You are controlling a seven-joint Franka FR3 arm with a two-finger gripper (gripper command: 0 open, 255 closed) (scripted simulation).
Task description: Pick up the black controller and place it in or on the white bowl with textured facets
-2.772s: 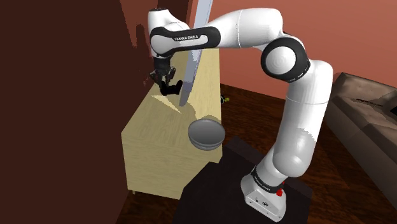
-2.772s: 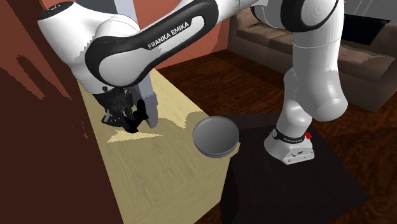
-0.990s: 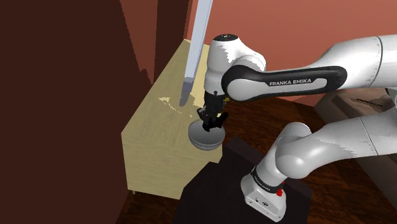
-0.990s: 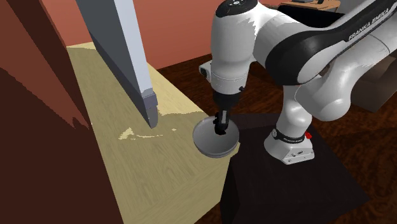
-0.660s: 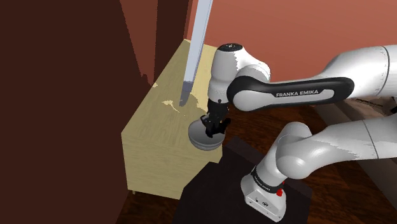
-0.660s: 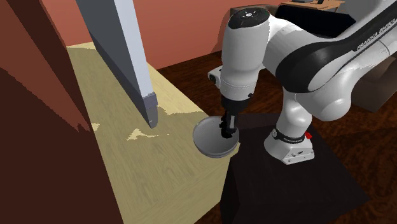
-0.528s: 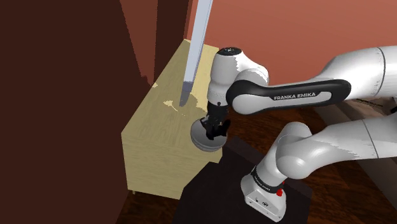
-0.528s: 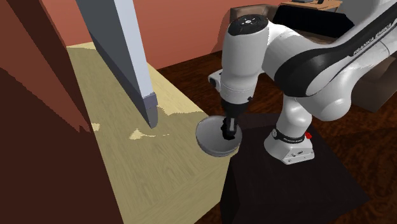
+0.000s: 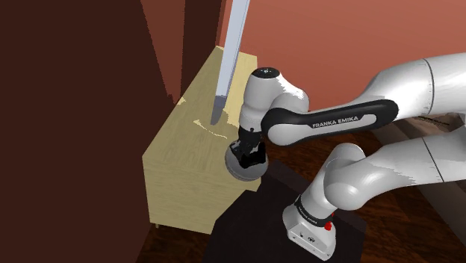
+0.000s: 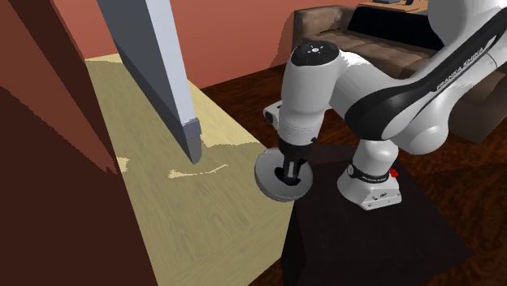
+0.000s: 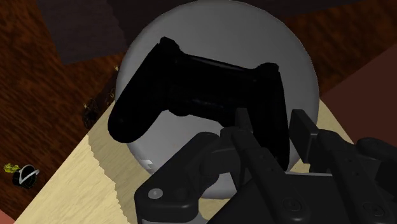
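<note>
Pale wooden counter (image 9: 196,143), and at its near edge the plain grey round bowl (image 10: 262,172) sits tilted. The black two-handled game controller (image 11: 191,83) hangs inside that bowl, one handle gripped by the black claw (image 11: 270,122).

Seen in the second exterior view, the bare wooden tabletop (image 10: 203,231) lies open to the left of the grey bowl (image 10: 262,172). A tall grey slab (image 10: 150,65) stands farther back, and a brown wall (image 10: 49,187) closes the left. The black controller (image 11: 191,83), clasped by the gripper (image 11: 272,121), fills the bowl.
</note>
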